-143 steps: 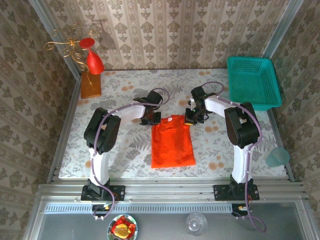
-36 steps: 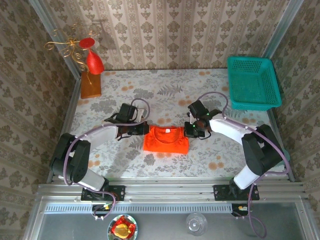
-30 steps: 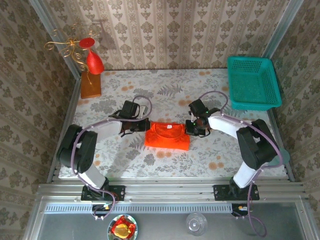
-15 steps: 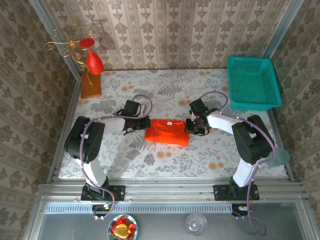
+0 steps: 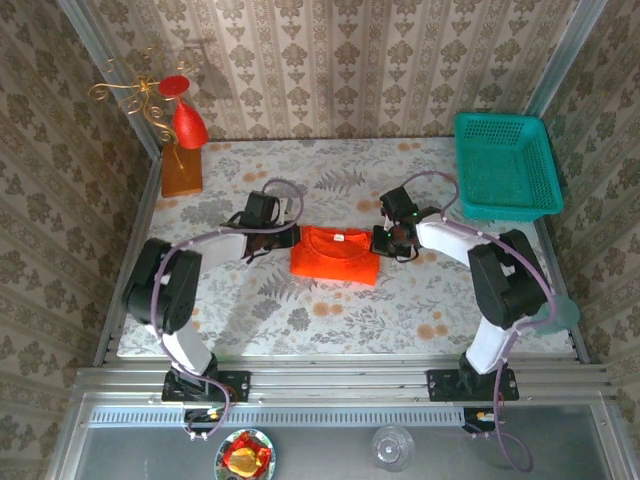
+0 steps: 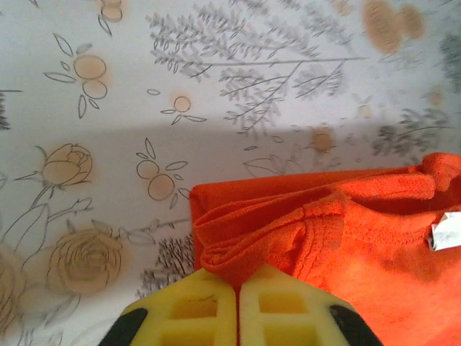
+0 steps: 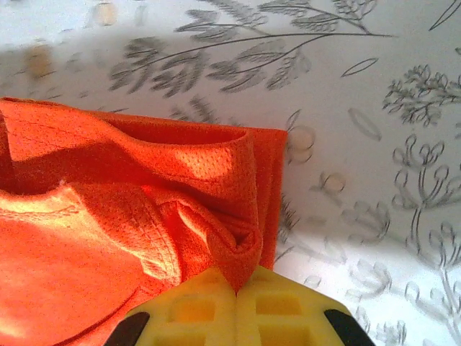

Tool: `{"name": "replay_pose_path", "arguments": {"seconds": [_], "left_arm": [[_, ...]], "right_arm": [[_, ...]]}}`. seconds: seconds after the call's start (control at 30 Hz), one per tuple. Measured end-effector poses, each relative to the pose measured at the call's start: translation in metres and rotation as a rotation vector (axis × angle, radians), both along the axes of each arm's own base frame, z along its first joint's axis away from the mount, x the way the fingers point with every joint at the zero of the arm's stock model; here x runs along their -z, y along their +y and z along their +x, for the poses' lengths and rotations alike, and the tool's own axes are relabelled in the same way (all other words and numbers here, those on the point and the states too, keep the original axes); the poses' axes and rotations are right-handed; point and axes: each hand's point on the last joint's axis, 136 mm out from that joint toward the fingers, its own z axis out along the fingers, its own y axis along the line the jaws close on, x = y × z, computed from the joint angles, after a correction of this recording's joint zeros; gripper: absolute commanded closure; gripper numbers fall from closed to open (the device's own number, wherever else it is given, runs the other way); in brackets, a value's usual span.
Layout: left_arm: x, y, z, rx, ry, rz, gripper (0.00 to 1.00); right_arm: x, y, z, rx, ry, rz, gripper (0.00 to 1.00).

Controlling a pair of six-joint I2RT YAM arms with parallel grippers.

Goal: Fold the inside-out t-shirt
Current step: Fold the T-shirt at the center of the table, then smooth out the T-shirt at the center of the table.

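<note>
The inside-out t-shirt [image 5: 335, 255] is bright orange-red and lies folded into a short rectangle at the middle of the flowered table, collar toward the far side. My left gripper [image 5: 290, 240] is at its left far corner, shut on a bunched fold of the t-shirt [image 6: 360, 223]. In the left wrist view the yellow pads of the left gripper [image 6: 238, 277] press together on the cloth. My right gripper [image 5: 382, 243] is at the right far corner. There the right gripper [image 7: 236, 285] pinches a peak of the t-shirt [image 7: 108, 216], which rests low on the table.
A teal basket [image 5: 503, 165] stands at the back right. A glossy red cone ornament [image 5: 188, 125] with gold wire sits on a wooden block [image 5: 181, 172] at the back left. A pale cup [image 5: 555, 312] stands at the table's right edge.
Both grippers have moved away from the arm bases with the shirt's corners in them. The folded shirt has slid a little toward the far side and lies flatter.
</note>
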Motion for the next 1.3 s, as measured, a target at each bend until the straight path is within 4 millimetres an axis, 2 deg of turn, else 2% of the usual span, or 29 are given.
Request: {"name": "replay_pose_path", "arguments": {"seconds": [0.07, 0.13, 0.23, 0.33, 0.5, 0.6, 0.67, 0.73, 0.87, 0.97, 1.07, 1.13, 1.3], "left_arm": [[0.014, -0.003, 0.007, 0.006, 0.021, 0.017, 0.74], [0.021, -0.002, 0.011, 0.004, 0.029, 0.028, 0.69], [0.014, 0.003, 0.012, -0.003, 0.017, 0.034, 0.61], [-0.015, 0.008, 0.014, -0.014, -0.027, 0.013, 0.60], [-0.088, 0.010, 0.003, -0.002, -0.149, -0.046, 0.65], [-0.102, -0.008, -0.016, 0.060, -0.160, -0.072, 0.74], [-0.095, -0.024, -0.031, 0.115, -0.126, -0.077, 0.79], [-0.079, -0.040, -0.048, 0.172, -0.074, -0.072, 0.81], [-0.037, -0.061, -0.074, 0.250, 0.038, -0.025, 0.85], [-0.008, -0.065, -0.086, 0.270, 0.114, 0.027, 0.88], [0.016, -0.059, -0.085, 0.253, 0.162, 0.069, 0.89], [0.028, -0.056, -0.082, 0.241, 0.187, 0.073, 0.90], [0.027, -0.057, -0.072, 0.226, 0.191, 0.017, 0.89]], "right_arm": [[0.013, -0.004, 0.001, 0.012, 0.026, -0.021, 0.91], [0.013, -0.005, 0.002, 0.027, 0.026, -0.025, 0.80], [0.009, -0.009, 0.002, 0.040, 0.017, -0.041, 0.69], [-0.005, -0.013, -0.002, 0.043, 0.003, -0.049, 0.65], [-0.055, -0.012, -0.012, 0.035, -0.081, -0.005, 0.63], [-0.072, 0.008, -0.022, -0.016, -0.092, 0.088, 0.64], [-0.072, 0.030, -0.030, -0.068, -0.063, 0.169, 0.65], [-0.066, 0.052, -0.039, -0.124, -0.020, 0.234, 0.65], [-0.047, 0.084, -0.053, -0.195, 0.076, 0.319, 0.67], [-0.024, 0.084, -0.054, -0.190, 0.135, 0.314, 0.68], [0.000, 0.075, -0.052, -0.155, 0.181, 0.280, 0.68], [0.008, 0.070, -0.050, -0.139, 0.196, 0.276, 0.69], [0.004, 0.069, -0.046, -0.140, 0.161, 0.299, 0.69]]}}
